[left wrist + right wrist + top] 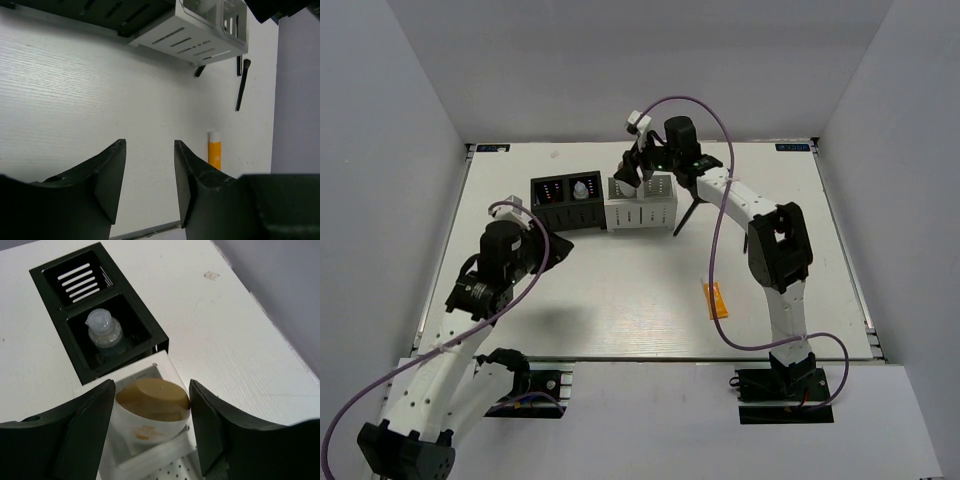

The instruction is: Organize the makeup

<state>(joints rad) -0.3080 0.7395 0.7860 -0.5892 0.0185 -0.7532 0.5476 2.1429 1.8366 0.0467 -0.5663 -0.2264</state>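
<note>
The right hand [151, 390] has its two fingers closed against opposite sides of the white oval compact [152, 402], with no gap showing on either side. It holds the compact tilted, tan face up, over a compartment of the white organizer [150, 460] at the bottom centre of the right wrist view. The compact looks like a light, rigid plastic shell with smooth, rounded flanks. It would likely slip or twist under a loose pinch, so the best hold is across its narrow width at the middle, which is about where the fingers sit. It probably needs to be lowered straight to avoid catching on the compartment wall. In the upper left of that view the small clear bottle [104, 332] stands inside the black organizer [50, 275]. The left hand [150, 175] is spread apart and empty above bare tabletop [75, 100]. In the left wrist view the orange white-capped tube [215, 152] lies loose at lower right; it is soft-bodied and best pinched across its middle. A long black brush [242, 85] lies at upper right, thin and light, and best taken at mid-handle.
</note>
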